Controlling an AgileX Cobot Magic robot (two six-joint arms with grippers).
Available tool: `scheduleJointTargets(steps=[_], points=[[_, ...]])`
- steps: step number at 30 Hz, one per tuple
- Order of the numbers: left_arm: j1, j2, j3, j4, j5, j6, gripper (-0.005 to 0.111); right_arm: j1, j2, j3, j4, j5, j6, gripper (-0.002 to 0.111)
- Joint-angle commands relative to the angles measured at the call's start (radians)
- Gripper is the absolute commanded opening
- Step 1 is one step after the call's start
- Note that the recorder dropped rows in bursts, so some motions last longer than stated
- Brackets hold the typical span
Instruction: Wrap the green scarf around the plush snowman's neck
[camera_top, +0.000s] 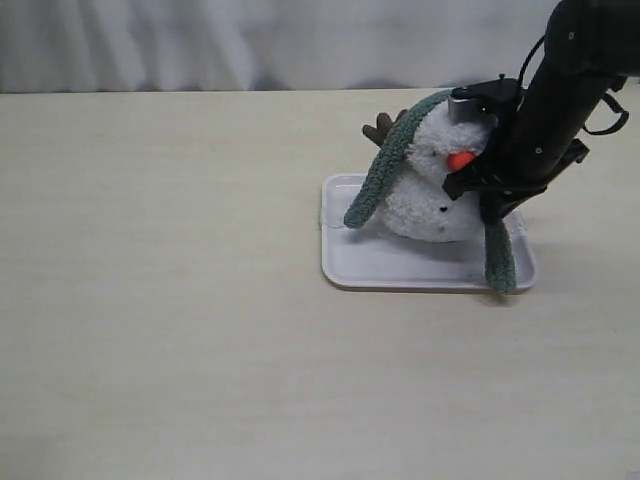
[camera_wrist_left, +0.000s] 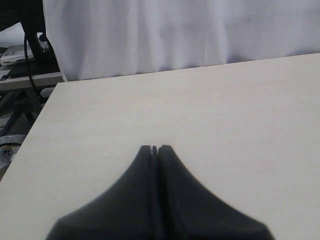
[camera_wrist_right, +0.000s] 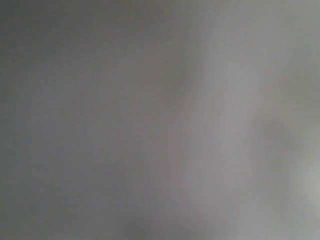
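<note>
The plush snowman (camera_top: 425, 208) leans on a white tray (camera_top: 375, 265), its orange nose (camera_top: 460, 160) pointing right. The green scarf (camera_top: 385, 170) lies over the top and back of its head. One end hangs down to the tray on the left, the other (camera_top: 498, 258) hangs on the right below my right gripper (camera_top: 491, 205). That gripper presses against the snowman's right side at about neck height and looks shut on the scarf strand. The right wrist view is only a grey blur. My left gripper (camera_wrist_left: 155, 148) is shut and empty above bare table, and does not show in the exterior view.
A brown twig arm (camera_top: 378, 130) sticks out behind the scarf. The pale table (camera_top: 160, 300) stretches left and in front of the tray. A white curtain (camera_wrist_left: 175, 30) hangs behind the table's far edge, with cables and clutter (camera_wrist_left: 20, 55) beyond its corner.
</note>
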Motion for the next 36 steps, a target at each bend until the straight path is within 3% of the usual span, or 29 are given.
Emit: scheduleJointTargets(steps=[1,4,5,8,11,20,28,36], points=[[0.004,-0.002,0.003,-0.001,-0.004,-0.004,0.000,-0.005,-0.003,-0.049,0.014,0.036,-0.022,0.008],[0.004,-0.002,0.003,-0.001,-0.004,-0.004,0.000,-0.005,-0.006,-0.089,0.016,0.104,-0.028,0.024],[0.004,-0.002,0.003,-0.001,-0.004,-0.004,0.000,-0.005,-0.006,-0.108,0.006,0.146,-0.026,0.035],[0.004,-0.002,0.003,-0.001,-0.004,-0.004,0.000,-0.005,-0.006,-0.132,-0.027,0.200,0.004,0.054],[0.004,-0.002,0.003,-0.001,-0.004,-0.004,0.000,-0.005,-0.006,-0.177,-0.067,0.221,0.054,0.062],[0.004,-0.002,0.003,-0.001,-0.004,-0.004,0.000,-0.002,-0.092,-0.273,-0.079,0.206,0.037,0.055],[0.004,-0.002,0.003,-0.001,-0.004,-0.004,0.000,-0.002,-0.109,-0.201,-0.194,-0.027,0.111,0.004],[0.004,-0.002,0.003,-0.001,-0.004,-0.004,0.000,-0.002,-0.030,-0.149,-0.269,-0.184,0.244,0.004]])
